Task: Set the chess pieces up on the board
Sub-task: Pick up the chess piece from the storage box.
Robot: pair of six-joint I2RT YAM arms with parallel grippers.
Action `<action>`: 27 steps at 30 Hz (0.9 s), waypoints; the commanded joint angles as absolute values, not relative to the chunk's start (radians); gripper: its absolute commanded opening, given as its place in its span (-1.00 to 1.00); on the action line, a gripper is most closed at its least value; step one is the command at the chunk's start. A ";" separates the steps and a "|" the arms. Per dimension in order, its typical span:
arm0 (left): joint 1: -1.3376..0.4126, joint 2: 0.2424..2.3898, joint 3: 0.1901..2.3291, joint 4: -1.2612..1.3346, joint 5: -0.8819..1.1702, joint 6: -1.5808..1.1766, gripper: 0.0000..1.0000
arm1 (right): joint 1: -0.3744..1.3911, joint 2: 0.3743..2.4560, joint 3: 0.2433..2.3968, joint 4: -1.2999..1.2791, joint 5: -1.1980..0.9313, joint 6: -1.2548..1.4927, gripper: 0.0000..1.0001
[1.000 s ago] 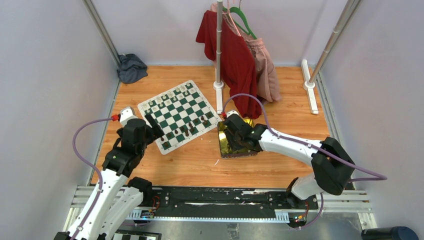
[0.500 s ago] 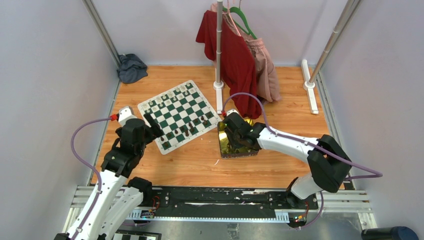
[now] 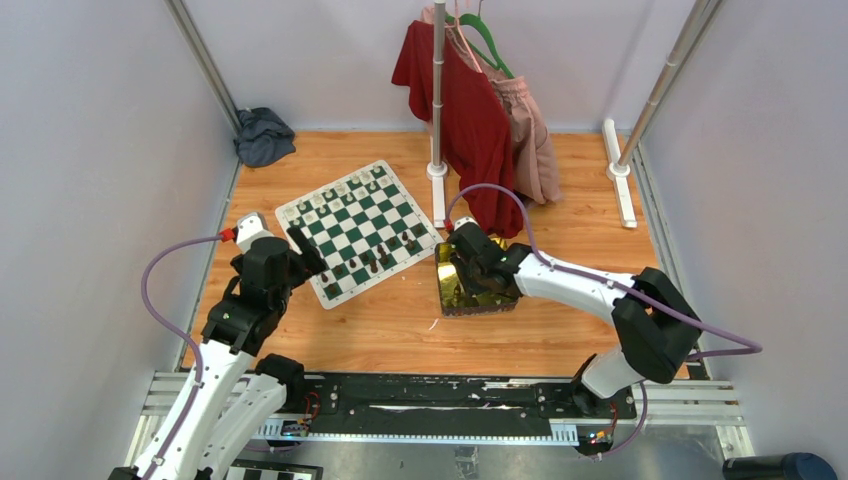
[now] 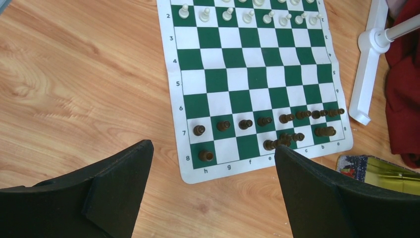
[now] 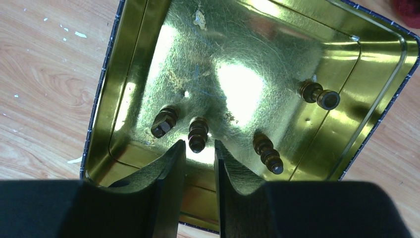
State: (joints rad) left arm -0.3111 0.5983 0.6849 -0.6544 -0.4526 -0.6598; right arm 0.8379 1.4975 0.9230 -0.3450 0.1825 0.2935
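Little has moved since a second ago: only the right arm, whose elbow has come slightly inward. The left arm has kept its place.

On the left, the left tool (image 4: 212, 148) hangs spread wide and empty above the near corner of the board (image 4: 240, 78). Cream chess pieces (image 4: 227, 13) stand along the far side. Dark chess pieces (image 4: 245, 124) fill the second near row, but the last row has gaps.

On the right of the worktop (image 3: 400, 330), the right tool (image 5: 198, 146) is low inside the gold tin (image 5: 277, 44), where four dark pieces stand. Its fingers are almost together around the top of one standing piece (image 5: 198, 130). Whether they already pinch it, I cannot tell. This small move probably prepares a pick to fill the gaps.
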 commanded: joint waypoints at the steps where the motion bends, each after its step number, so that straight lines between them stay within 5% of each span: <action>1: -0.319 0.592 0.712 -0.663 -0.466 -0.648 1.00 | 0.822 1.518 0.948 -0.339 0.172 0.282 -0.37; 27: -0.319 0.597 0.712 -0.662 -0.469 -0.655 1.00 | 0.812 1.520 0.942 -0.342 0.152 0.281 -0.46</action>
